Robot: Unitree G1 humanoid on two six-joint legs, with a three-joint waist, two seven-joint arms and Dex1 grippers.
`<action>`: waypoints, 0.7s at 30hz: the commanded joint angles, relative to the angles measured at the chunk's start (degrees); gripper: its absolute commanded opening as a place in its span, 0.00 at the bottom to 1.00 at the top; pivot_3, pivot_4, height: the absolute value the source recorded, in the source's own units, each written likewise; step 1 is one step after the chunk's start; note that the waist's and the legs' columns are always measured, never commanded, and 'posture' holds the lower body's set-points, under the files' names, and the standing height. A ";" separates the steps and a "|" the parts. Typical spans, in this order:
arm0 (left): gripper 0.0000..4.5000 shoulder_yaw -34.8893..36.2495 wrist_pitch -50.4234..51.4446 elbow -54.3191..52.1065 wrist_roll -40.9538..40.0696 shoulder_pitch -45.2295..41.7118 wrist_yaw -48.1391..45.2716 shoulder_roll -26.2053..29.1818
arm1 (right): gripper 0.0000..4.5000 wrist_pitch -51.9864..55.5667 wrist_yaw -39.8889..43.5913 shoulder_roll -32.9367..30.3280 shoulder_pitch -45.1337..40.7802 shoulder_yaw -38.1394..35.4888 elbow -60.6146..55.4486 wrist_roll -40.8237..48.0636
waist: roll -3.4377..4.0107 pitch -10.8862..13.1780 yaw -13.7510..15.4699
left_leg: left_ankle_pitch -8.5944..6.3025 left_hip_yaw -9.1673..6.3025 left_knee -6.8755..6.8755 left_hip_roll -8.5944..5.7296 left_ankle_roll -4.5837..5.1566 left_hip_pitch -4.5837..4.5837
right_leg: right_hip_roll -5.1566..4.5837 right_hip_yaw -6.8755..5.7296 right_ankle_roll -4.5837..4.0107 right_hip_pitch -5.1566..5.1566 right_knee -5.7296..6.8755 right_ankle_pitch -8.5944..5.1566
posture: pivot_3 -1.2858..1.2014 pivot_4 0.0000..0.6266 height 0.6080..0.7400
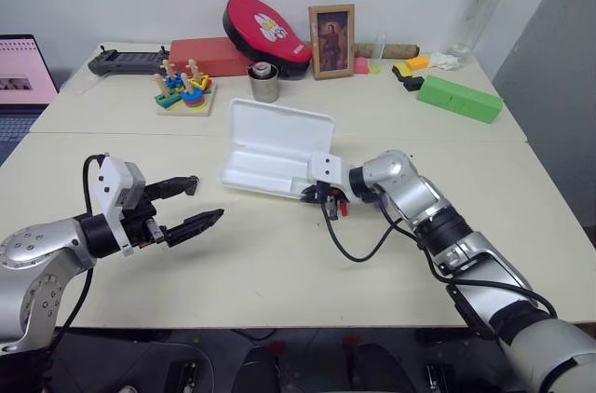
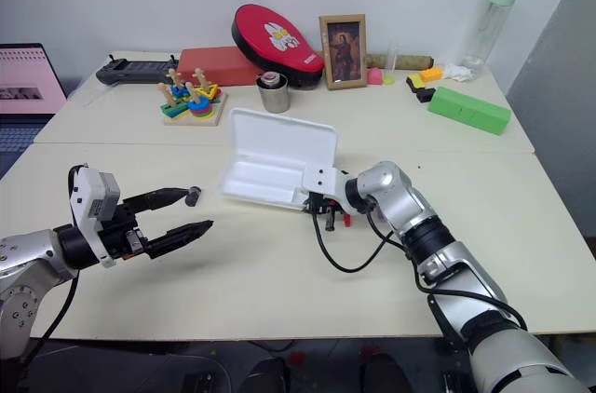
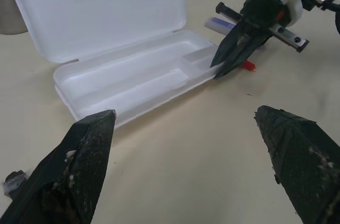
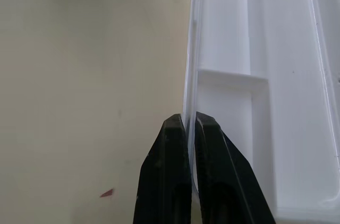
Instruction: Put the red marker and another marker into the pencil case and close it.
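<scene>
The pencil case [image 1: 275, 148] lies open on the cream table [image 1: 279, 263], right claw [image 4: 188, 128] pinching its wall, left claw [image 1: 194, 203] wide.

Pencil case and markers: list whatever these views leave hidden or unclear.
- red marker: in the left wrist view the right gripper hides all but a red tip.
- purple marker: mostly behind that gripper; its full shape cannot be made out.
- pencil case: in the right wrist view the picture's edges cut off its lid and far end; the black fingers pinch its front wall.
</scene>
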 commanded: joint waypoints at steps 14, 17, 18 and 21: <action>1.00 2.16 1.26 -2.30 -1.12 1.40 -1.89 2.35 | 0.01 -0.66 4.01 -3.39 4.05 1.83 -7.04 0.13 | -0.01 0.00 -0.01 | 0.00 0.00 0.02 0.01 0.00 0.03 | 0.00 0.00 0.02 0.00 0.00 0.00 | 0.52 0.24 1.00; 1.00 2.05 1.21 -2.31 -1.01 1.20 -1.89 2.23 | 0.01 -0.24 3.93 -3.06 3.70 1.68 -6.42 -0.05 | -0.01 0.00 -0.01 | 0.00 0.00 0.02 0.01 0.00 0.02 | 0.00 0.00 0.01 0.01 -0.01 0.01 | 0.52 0.24 1.00; 1.00 2.02 1.24 -2.37 -1.01 1.16 -1.86 2.17 | 0.01 -0.15 3.94 -2.99 3.66 1.62 -6.36 -0.08 | -0.01 0.00 -0.02 | 0.00 0.00 0.02 0.01 0.00 0.02 | 0.00 0.00 0.01 0.02 0.00 0.01 | 0.52 0.24 1.00; 1.00 1.86 1.29 -2.53 -1.04 1.08 -1.75 1.98 | 0.01 0.00 3.96 -2.79 3.65 1.37 -6.42 0.03 | -0.01 0.00 -0.02 | 0.00 0.00 0.02 0.01 0.00 0.03 | 0.00 0.00 0.01 0.02 0.00 0.01 | 0.52 0.24 1.00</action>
